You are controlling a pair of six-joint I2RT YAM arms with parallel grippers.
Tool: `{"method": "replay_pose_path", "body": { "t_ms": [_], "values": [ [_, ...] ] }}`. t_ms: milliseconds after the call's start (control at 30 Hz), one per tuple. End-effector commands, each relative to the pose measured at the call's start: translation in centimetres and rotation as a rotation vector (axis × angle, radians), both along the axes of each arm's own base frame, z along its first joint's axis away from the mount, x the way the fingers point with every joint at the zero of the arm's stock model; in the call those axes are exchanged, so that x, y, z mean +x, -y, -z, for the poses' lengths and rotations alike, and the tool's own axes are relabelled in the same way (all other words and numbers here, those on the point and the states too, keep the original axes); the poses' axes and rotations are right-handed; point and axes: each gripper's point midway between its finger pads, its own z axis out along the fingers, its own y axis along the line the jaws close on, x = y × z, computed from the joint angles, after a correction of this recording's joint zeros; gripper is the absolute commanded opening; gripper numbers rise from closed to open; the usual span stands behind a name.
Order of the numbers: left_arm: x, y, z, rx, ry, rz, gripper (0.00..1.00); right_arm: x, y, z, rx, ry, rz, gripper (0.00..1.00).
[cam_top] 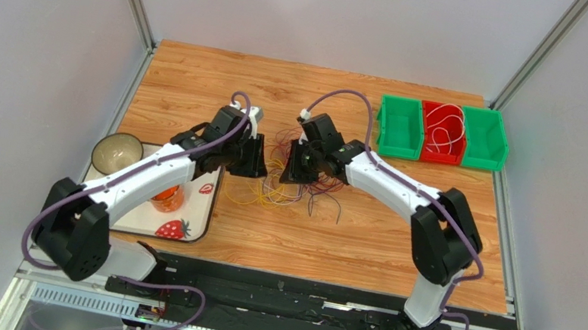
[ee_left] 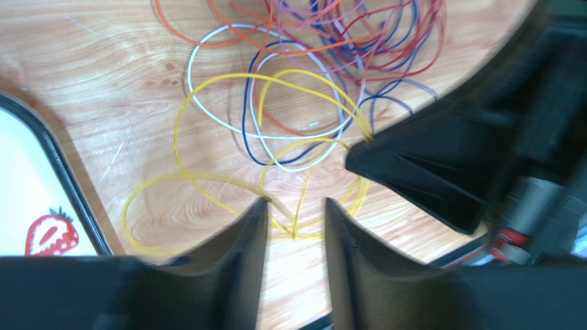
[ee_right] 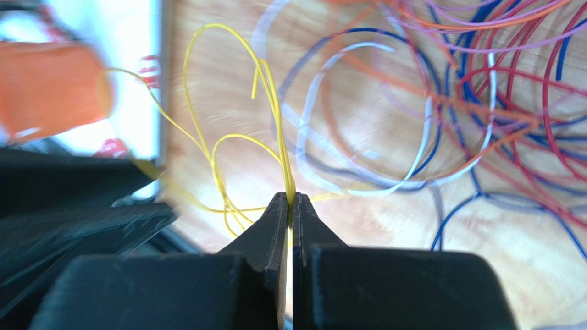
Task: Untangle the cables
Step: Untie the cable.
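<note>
The cables [cam_top: 290, 184] are lying in a loose heap around the middle of the counter [cam_top: 194, 84], hemmed in between the two arms. The right gripper [ee_right: 290, 203] is pinching a yellow cable [ee_right: 272, 82] between tips that are closed right up. The left gripper [ee_left: 295, 214] is hovering with its jaws partly apart over the yellow loops, gripping nothing that I can make out.

To my eye the trouble is lying in that yellow strand: it is weaving under and over a white loop [ee_left: 227, 127] and the blue ones. With nothing pinning the heap, any pull is likely dragging the whole tangle along or cinching a knot. Such a thin wire could also be slipping out of so narrow a pinch. The two grippers are working very near each other, so a knock is possible.

Both wrist views are showing the pinch itself. The left wrist view is showing the gap between the jaws and the tray [ee_left: 72, 185] just beside the loops. The overhead view is showing both sets of jaws, and it alone is showing the red bin [cam_top: 440, 158] at the far right corner, which is already holding cable.
</note>
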Motion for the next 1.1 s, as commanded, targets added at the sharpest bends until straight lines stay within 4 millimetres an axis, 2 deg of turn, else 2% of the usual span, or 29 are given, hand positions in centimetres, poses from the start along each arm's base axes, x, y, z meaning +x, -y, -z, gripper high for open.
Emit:
{"method": "replay_pose_path", "body": {
  "t_ms": [0, 33, 67, 100, 133, 200, 233, 333, 467, 500, 667, 767, 967, 1067],
  "values": [
    [-0.9, -0.8, -4.0, -0.017, 0.070, -0.003, 0.50, -1.0, -0.1, -7.5, 0.100, 0.109, 0.004, 0.00],
    [-1.1, -1.0, -4.6, -0.022, 0.083, -0.009, 0.56, -1.2, 0.0, -8.3, 0.105, 0.117, 0.005, 0.00],
    [-1.5, -1.3, -6.0, -0.037, 0.118, -0.016, 0.58, -1.2, 0.2, -8.8, 0.108, 0.126, 0.012, 0.00],
    [-1.8, -1.9, -6.4, -0.025, 0.122, -0.029, 0.59, -1.6, 0.4, -10.2, 0.124, 0.149, 0.012, 0.00],
    [-2.1, -2.3, -8.0, -0.037, 0.159, -0.033, 0.61, -1.7, 0.7, -10.8, 0.123, 0.157, 0.014, 0.00],
    [-2.9, -3.3, -8.8, -0.016, 0.170, -0.054, 0.62, -1.8, 1.2, -12.1, 0.126, 0.184, 0.026, 0.00],
    [-3.2, -3.7, -10.1, -0.023, 0.201, -0.057, 0.63, -2.1, 1.5, -13.2, 0.133, 0.202, 0.028, 0.00],
    [-4.4, -5.0, -10.9, -0.001, 0.215, -0.075, 0.64, -2.1, 2.6, -15.2, 0.130, 0.253, 0.045, 0.00],
    [-6.1, -6.1, -10.8, 0.017, 0.205, -0.075, 0.64, -1.9, 3.7, -17.8, 0.126, 0.324, 0.070, 0.00],
    [-6.3, -6.9, -10.5, 0.044, 0.202, -0.099, 0.64, -1.8, 3.9, -18.2, 0.125, 0.337, 0.072, 0.00],
    [-8.7, -8.2, -10.7, 0.036, 0.215, -0.098, 0.64, -1.2, 5.5, -20.0, 0.099, 0.407, 0.108, 0.00],
    [-9.6, -9.0, -10.3, 0.047, 0.219, -0.099, 0.64, -0.1, 7.0, -21.6, 0.076, 0.455, 0.160, 0.00],
    [-10.8, -9.6, -8.7, 0.045, 0.213, -0.101, 0.64, 1.4, 9.9, -26.8, 0.065, 0.578, 0.238, 0.00],
    [-11.0, -9.6, -9.3, 0.026, 0.239, -0.095, 0.64, 2.0, 11.1, -30.0, 0.077, 0.644, 0.271, 0.00]
  ]
}}
